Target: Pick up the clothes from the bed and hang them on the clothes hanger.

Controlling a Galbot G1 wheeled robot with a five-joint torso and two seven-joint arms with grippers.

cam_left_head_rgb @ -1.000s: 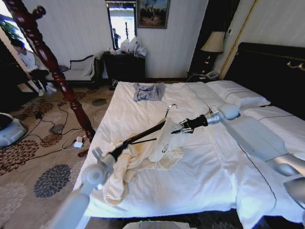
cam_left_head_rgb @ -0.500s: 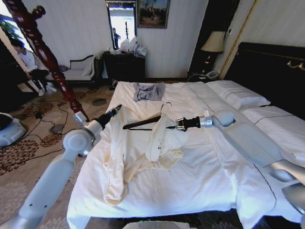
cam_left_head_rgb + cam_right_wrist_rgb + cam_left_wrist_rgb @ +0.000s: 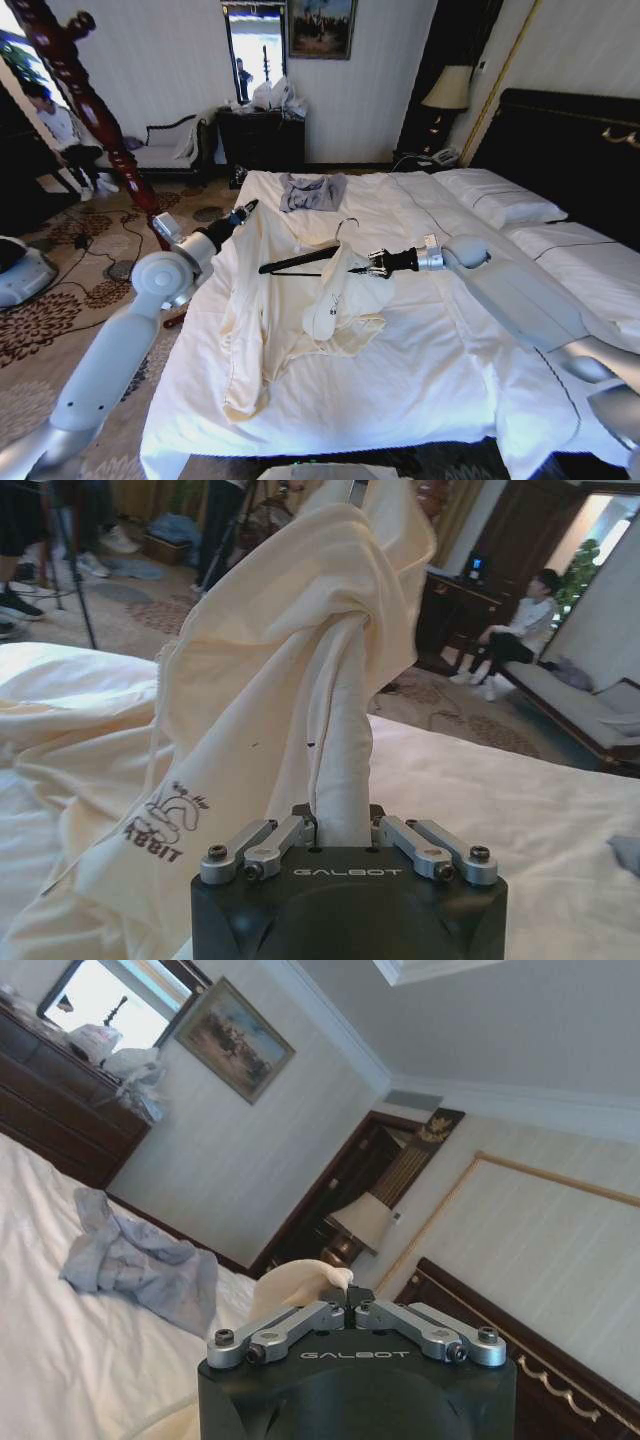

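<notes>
The cream clothes [image 3: 262, 310] lie spread over the near left part of the white bed [image 3: 430, 380]. My left gripper [image 3: 243, 211] is shut on the garment's far edge and holds it lifted above the bed's left side; the left wrist view shows a tuft of cream fabric [image 3: 297, 1282] pinched at my gripper [image 3: 347, 1298]. The black clothes hanger [image 3: 298, 262] hangs level over the bed, its wire hook upward. One end of it is covered by the garment. My right gripper [image 3: 371, 265] is shut on that bunched cloth [image 3: 300, 650], and the right wrist view shows the fold running between its fingers [image 3: 344, 825].
A small grey-blue garment [image 3: 312, 191] lies at the bed's far end, also seen as the crumpled cloth [image 3: 140, 1265]. White pillows [image 3: 495, 195] sit by the dark headboard at right. A dark carved bedpost [image 3: 105, 135] leans left of my left arm. Cables cross the patterned carpet [image 3: 110, 290].
My left gripper has swung from low over the bed's near side up and away to its far left, drawing the garment's edge out. The right gripper and hanger shifted slightly left.
</notes>
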